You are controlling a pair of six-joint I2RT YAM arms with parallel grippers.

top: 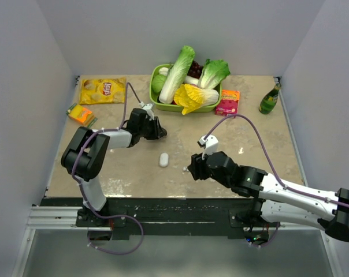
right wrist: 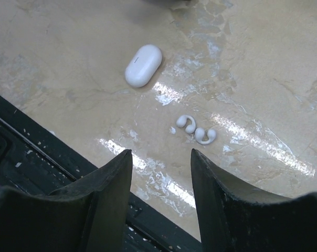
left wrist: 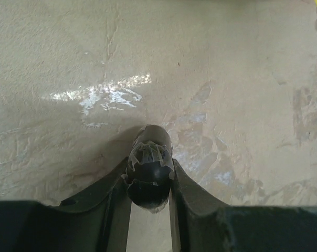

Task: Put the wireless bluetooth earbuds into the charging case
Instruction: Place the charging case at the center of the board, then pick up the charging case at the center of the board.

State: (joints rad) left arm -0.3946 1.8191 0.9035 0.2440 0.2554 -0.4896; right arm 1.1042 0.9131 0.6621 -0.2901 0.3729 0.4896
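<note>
there is one charging case (top: 164,160), and it lies alone on the beige tabletop (top: 249,156) near the centre of the top view, between the two arms and touching neither. it is a small, glossy white oval pebble with a smooth shell, lying flat; in the right wrist view it sits in the upper middle of the frame (right wrist: 143,65), tilted on a diagonal. there are two earbuds (right wrist: 196,129), both white and curled like little hooks. they lie side by side and seem to touch each other, a little below and to the right of the case and apart from it. there are two grippers. the right gripper (right wrist: 161,157) (top: 192,167) is released, its two dark fingers spread with only bare tabletop between them, and it points at the earbuds from the lower edge of the frame. in the top view it sits just right of the case. the left gripper (left wrist: 150,176) is clenched on one small dark rounded lump (left wrist: 150,152) with a scrap of clear film on it; what that lump is cannot be told. in the top view this gripper is above and left of the case (top: 158,131). along the far side of the tabletop are one yellow chip bag (top: 103,90), one green basket (top: 163,107) heaped with leafy vegetables, one pink packet (top: 227,102) and one green bottle (top: 270,99).
</note>
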